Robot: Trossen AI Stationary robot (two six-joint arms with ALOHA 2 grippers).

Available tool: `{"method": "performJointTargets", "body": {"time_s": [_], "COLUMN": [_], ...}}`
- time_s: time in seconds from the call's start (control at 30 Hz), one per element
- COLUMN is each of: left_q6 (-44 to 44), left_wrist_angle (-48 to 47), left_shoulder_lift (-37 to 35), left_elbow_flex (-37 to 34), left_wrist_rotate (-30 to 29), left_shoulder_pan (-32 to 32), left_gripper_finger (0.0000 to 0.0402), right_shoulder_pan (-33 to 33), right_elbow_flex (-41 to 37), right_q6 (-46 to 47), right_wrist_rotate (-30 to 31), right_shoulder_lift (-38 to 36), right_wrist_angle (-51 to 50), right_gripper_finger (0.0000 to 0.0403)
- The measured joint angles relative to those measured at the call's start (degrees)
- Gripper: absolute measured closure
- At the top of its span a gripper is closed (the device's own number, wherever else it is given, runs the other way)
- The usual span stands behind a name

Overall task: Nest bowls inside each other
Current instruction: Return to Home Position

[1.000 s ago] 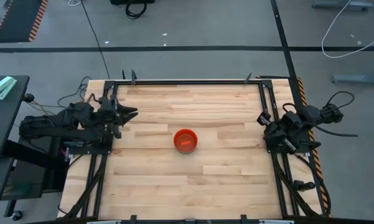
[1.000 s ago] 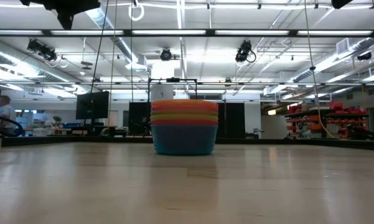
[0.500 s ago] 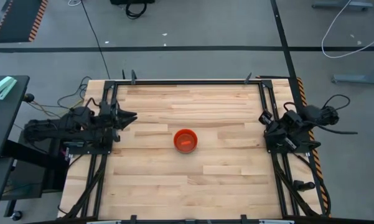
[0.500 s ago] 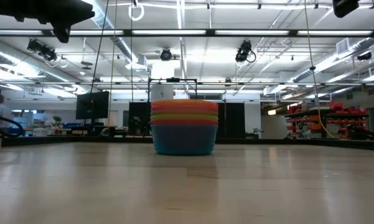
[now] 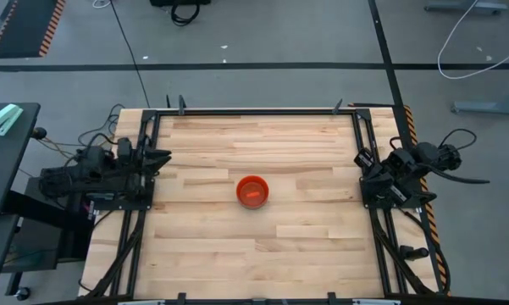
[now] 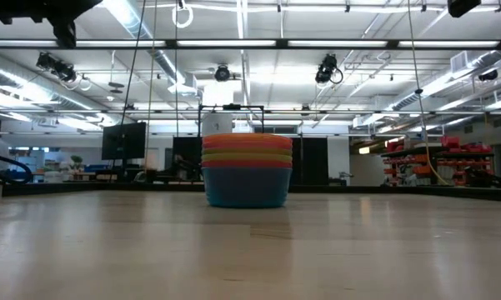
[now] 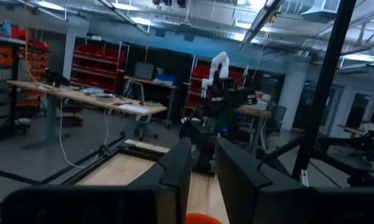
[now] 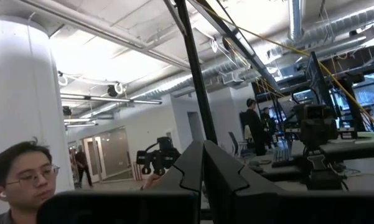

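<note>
The bowls (image 5: 252, 191) stand nested in one stack at the middle of the table, resting on the blue bottom bowl. From above only the orange-red top bowl shows. In the low view the stack (image 6: 247, 170) shows a blue body under green, yellow, orange and red rims; no purple bowl shows. My left gripper (image 5: 163, 156) hangs over the table's left edge, pointing at the stack, its fingers (image 7: 174, 171) a narrow gap apart. The orange-red rim (image 7: 205, 219) shows beyond them. My right gripper (image 8: 203, 168) is shut and sits drawn back at the right edge (image 5: 362, 161).
Bare wooden table (image 5: 305, 237) lies all around the stack, inside a black frame (image 5: 254, 110). A person (image 8: 22, 180) shows close by in the right wrist view, and others stand farther off in the room (image 8: 255, 127).
My left arm has drawn back toward the table's left edge, away from the stack. The stack has stayed where it was.
</note>
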Motion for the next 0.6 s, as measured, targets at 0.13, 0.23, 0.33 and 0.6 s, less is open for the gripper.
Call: {"method": "performJointTargets", "body": {"time_s": [0.13, 0.23, 0.33, 0.6], "left_q6": [1.07, 1.44, 1.5, 0.67], "left_wrist_angle": [-0.4, 0.15, 1.46, -0.91], "left_shoulder_lift": [0.29, 0.27, 0.19, 0.26], "left_elbow_flex": [-0.04, -0.03, 0.46, 0.49], "left_wrist_rotate": [0.01, -0.01, 0.01, 0.1], "left_shoulder_pan": [0.0, 0.0, 0.0, 0.0], "left_gripper_finger": [0.0317, 0.0313, 0.0311, 0.0319], "right_shoulder_pan": [0.0, 0.0, 0.0, 0.0], "right_elbow_flex": [0.01, 1.29, 3.37, 8.12], "right_q6": [0.24, 0.66, 0.17, -0.51], "right_wrist_rotate": [-0.01, -0.2, -0.79, -1.95], "right_shoulder_lift": [0.0, 0.0, 0.0, 0.0], "right_wrist_angle": [-0.01, -0.12, 0.03, -4.59], "right_gripper_finger": [0.0384, 0.0384, 0.0384, 0.0384]}}
